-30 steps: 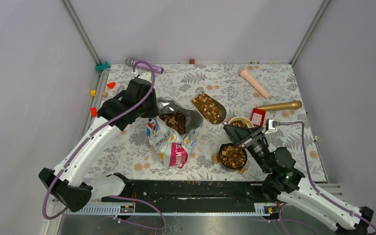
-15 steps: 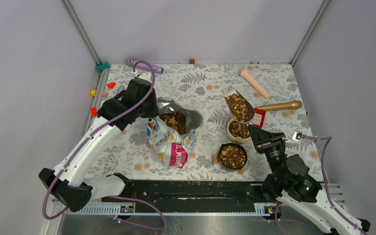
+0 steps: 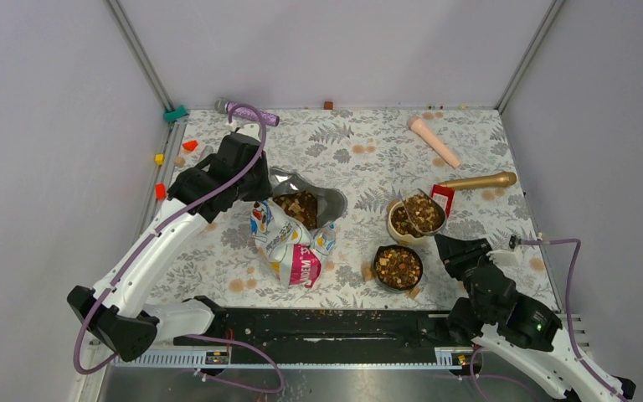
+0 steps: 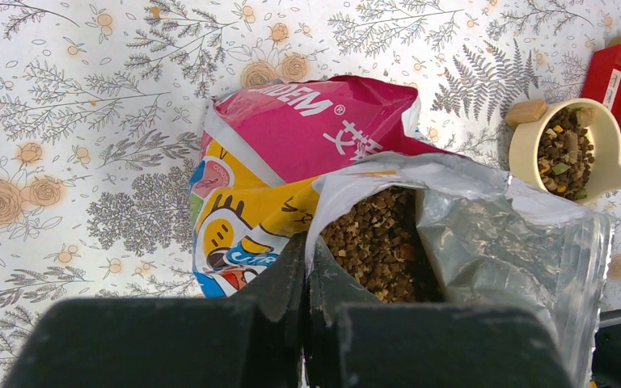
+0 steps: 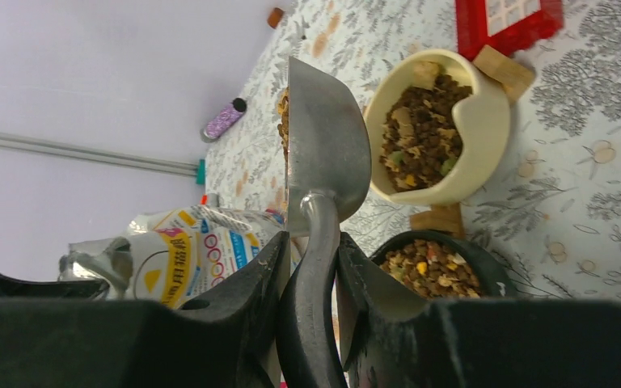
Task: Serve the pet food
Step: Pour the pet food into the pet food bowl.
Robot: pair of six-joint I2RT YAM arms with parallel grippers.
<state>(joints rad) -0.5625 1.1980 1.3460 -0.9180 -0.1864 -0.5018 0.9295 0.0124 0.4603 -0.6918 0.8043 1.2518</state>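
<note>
**A:** Why was the bag (image 3: 289,239) propped up with its mouth gaping?

**B:** The left claw (image 4: 303,255) had its jaws pressed together on the foil rim, pinching one edge up. I'd judge that was so a scoop could get in and out. Inside it, the pet food (image 4: 372,246) lay as a loose brown heap.

**A:** And the right side?

**B:** The right claw (image 5: 311,259) was clamped on the handle of a metal scoop (image 5: 327,137). Its fingers stood only a little apart, with the handle filling the gap between them. The scoop carried a load of food and hung just over the cream bowl (image 5: 461,178).

**A:** So it was a pour into that one?

**B:** That was my reading, since the scoop was over that bowl and nowhere else. The cream bowl already had food in it. So did the black bowl (image 5: 492,275) just beside it, nearer the arms.

**A:** Was the scoop touching the bowl?

**B:** I couldn't tell. From above they overlapped, and the wrist view showed mostly the scoop's back.

**A:** Anything in the way?

**B:** A red block (image 3: 441,198) sat against the cream bowl's far side, close enough to catch spills.
</note>
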